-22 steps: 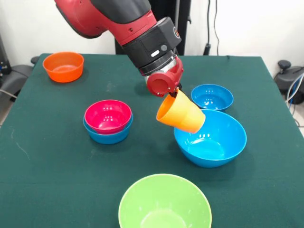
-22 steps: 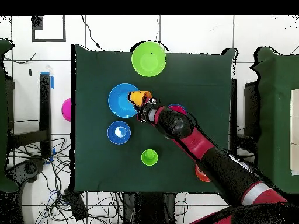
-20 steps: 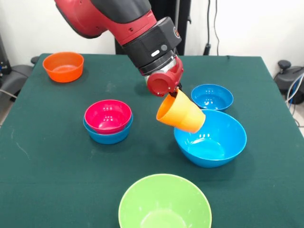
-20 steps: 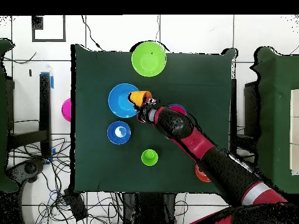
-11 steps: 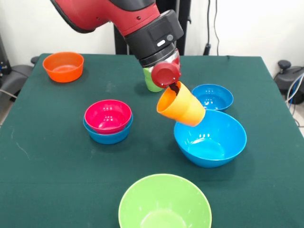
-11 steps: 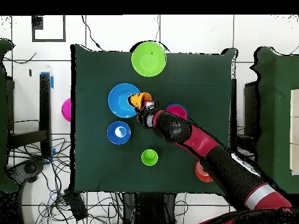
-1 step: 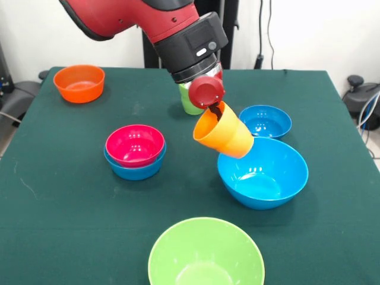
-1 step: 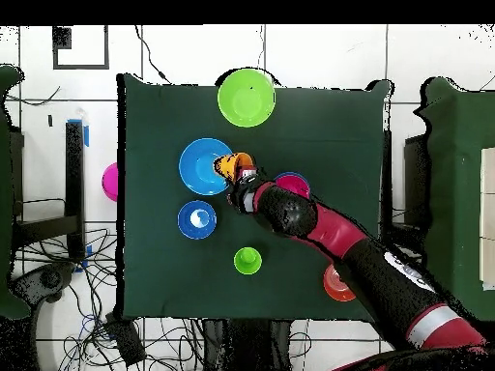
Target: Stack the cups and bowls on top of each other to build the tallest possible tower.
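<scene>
My gripper is shut on the rim of the orange-yellow cup. The cup hangs tilted in the air, just above the left rim of the large blue bowl. The light green cup stands behind the arm, partly hidden in the front view. A pink-red bowl sits nested in a small blue bowl. Another small blue bowl, the small orange bowl and the lime green bowl stand apart.
The green cloth table ends at edges all round. A pink bowl shows just off the table's left edge in the overhead view. Cables and chairs lie around the table.
The arm has lifted and turned a little, raising the orange-yellow cup slightly and uncovering the light green cup behind it. The bowls have not moved.
</scene>
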You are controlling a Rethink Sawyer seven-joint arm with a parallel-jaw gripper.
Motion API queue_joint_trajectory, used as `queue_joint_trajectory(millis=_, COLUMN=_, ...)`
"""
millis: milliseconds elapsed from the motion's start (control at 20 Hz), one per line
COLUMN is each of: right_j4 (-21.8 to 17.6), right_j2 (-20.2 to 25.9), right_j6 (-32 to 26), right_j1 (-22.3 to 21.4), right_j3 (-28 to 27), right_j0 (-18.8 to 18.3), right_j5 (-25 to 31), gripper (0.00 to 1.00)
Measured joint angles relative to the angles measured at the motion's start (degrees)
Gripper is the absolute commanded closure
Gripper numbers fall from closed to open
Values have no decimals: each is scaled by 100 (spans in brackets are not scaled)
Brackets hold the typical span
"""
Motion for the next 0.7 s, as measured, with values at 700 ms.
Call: queue_joint_trajectory(millis=700, right_j4=-676, right_j2=-184, right_j6=0, right_j1=2, right_j3=-609, right_j0=-10, right_j5=300, gripper=100)
